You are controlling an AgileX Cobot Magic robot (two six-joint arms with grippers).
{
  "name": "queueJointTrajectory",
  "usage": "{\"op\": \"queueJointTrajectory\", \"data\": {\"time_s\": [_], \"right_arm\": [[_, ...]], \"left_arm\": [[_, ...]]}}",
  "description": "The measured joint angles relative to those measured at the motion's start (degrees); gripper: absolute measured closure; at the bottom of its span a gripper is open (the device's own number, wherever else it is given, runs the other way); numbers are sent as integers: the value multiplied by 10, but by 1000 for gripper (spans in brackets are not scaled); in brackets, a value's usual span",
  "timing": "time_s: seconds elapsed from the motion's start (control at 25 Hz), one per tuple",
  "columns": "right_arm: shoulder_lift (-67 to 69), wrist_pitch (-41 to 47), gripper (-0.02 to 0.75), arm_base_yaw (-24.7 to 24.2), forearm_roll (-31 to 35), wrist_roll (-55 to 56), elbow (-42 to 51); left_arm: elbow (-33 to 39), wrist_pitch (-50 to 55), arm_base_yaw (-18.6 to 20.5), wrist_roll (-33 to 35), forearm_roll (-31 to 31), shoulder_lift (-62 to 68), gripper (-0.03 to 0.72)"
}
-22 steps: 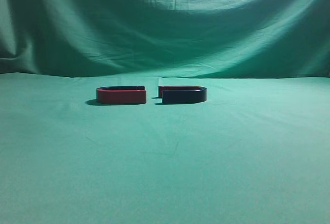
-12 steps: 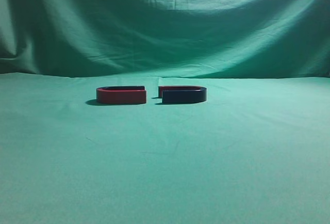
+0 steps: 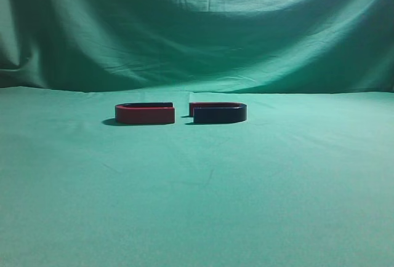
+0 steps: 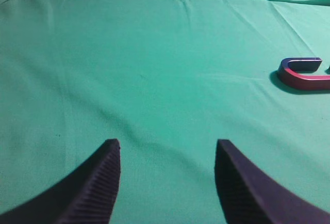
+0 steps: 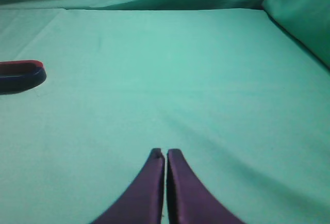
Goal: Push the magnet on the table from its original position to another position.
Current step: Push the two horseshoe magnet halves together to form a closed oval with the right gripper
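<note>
Green table (image 3: 197, 205) bears the magnet (image 3: 220, 113) lying flat, mouth leftward; left hand (image 4: 167, 149) spread, right hand (image 5: 165, 154) pressed together.

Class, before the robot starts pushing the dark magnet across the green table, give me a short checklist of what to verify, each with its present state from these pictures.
1. Target found: the magnet with the dark outer side lies flat on the table. Ok.
2. Kept apart from the look-alike: a small gap separates it from the red magnet, open ends facing. Ok.
3. Right claw shut, ready as a pusher. Ok.
4. Right claw touching the magnet. Not ok; it is well short, with bare cloth between.
5. Left claw out of the way: open, holding nothing. Ok.
6. Intended destination marked. Cannot tell.
</note>
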Motion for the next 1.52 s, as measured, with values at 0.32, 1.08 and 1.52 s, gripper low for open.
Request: {"op": "queueJointTrajectory", "data": {"time_s": [0.32,1.08,1.52], "right_arm": [[0,-280,738,0,33,38,2],[457,135,738,0,26,45,-339],[666,210,738,21,83,-31,-491]], "left_arm": [[0,0,0,0,0,0,289],[0,0,0,0,0,0,289],[0,0,0,0,0,0,289]]}}
